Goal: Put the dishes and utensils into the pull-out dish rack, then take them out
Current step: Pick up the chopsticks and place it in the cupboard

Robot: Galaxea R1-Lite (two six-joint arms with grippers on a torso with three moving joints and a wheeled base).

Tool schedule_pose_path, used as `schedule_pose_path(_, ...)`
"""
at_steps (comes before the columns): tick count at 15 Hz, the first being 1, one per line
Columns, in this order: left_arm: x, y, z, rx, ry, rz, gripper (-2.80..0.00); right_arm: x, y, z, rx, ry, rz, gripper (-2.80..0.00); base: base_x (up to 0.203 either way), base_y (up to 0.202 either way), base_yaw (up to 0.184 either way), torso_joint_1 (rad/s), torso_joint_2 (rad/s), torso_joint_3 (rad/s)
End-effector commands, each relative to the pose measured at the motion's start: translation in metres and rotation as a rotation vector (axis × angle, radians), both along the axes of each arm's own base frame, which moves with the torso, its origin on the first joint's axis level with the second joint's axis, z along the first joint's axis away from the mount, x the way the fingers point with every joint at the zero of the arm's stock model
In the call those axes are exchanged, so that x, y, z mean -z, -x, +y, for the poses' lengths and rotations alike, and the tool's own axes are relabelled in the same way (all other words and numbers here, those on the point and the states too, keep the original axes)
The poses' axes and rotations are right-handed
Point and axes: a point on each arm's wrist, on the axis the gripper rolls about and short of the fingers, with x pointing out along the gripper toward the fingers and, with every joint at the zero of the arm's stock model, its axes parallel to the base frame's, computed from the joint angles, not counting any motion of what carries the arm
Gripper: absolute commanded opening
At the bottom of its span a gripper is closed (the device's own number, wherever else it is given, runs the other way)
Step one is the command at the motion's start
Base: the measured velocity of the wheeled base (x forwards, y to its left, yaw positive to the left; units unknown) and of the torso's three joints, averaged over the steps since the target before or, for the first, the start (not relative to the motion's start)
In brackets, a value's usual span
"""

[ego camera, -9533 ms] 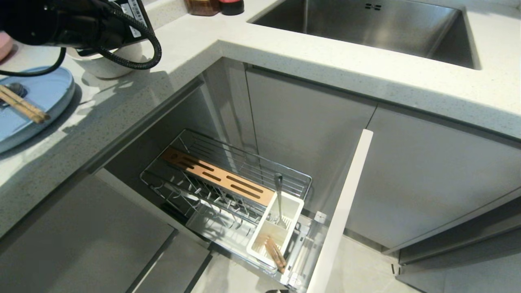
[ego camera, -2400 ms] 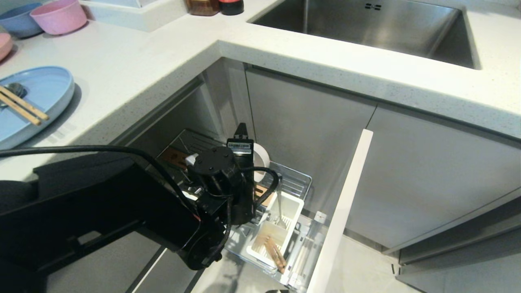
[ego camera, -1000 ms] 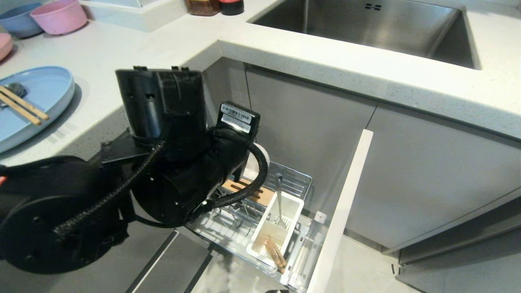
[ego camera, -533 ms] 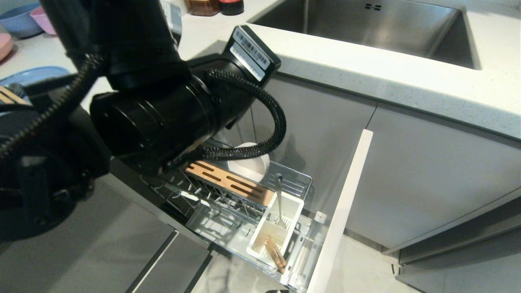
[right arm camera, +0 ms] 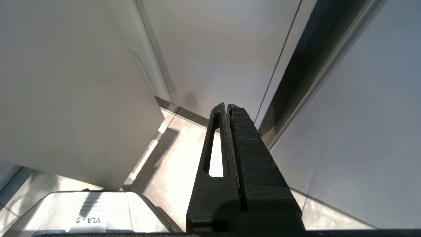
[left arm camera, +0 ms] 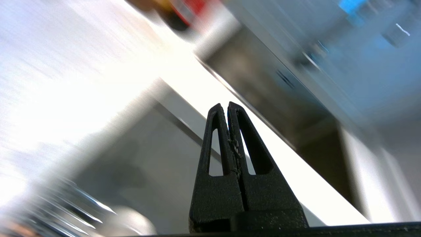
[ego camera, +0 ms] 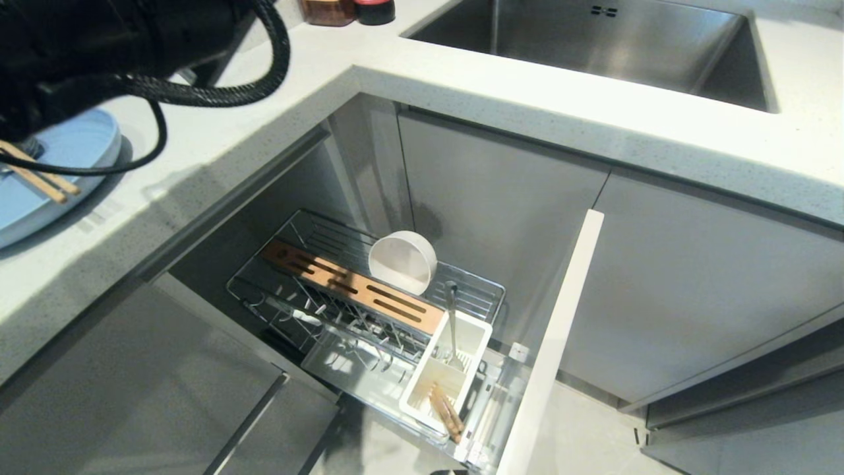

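One bowl (ego camera: 403, 262) on rack (ego camera: 369, 297), left pincer (left arm camera: 227, 108) closed

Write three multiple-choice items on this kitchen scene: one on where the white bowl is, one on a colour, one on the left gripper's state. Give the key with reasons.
1. Where is the white bowl?
A. in the sink
B. in the pull-out dish rack, behind the wooden strip
C. on the countertop

2. What colour is the plate under the chopsticks on the countertop?
A. light blue
B. green
C. black

3. How is the left gripper?
A. shut on the bowl
B. wide open
C. shut, empty

Key: 1 B, the bowl rests on the rack's wire; 2 A, its rim shows pale blue; 3 C, the left wrist view shows the fingers pressed together with nothing between.
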Motion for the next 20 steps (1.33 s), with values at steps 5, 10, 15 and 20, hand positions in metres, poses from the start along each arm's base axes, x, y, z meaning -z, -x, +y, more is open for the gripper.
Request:
schedule_pose_path(5,-0.035,0.017,0.053,-0.330,-0.008,-0.042,-2.80,0.000,0.000,0.000,-0.001,0.000,0.002,-2.80,0.000,0.000,0.000,0.000,0.00,0.000)
schedule_pose_path(10,-0.024,0.019,0.090,-0.501,-0.096,0.155,-2.80,0.000,0.000,0.000,-0.001,0.000,0.002,-2.80,0.000,0.000,0.000,0.000,0.00,0.000)
schedule_pose_path(15,-0.031,0.023,0.106,-0.615,-0.069,0.171,-2.80,0.000,0.000,0.000,-0.001,0.000,0.002,-2.80,0.000,0.000,0.000,0.000,0.00,0.000)
schedule_pose_path(20,-0.040,0.041,0.130,-0.727,-0.092,0.263,-2.80,0.000,0.000,0.000,-0.001,0.000,0.002,-2.80,0.000,0.000,0.000,0.000,0.00,0.000)
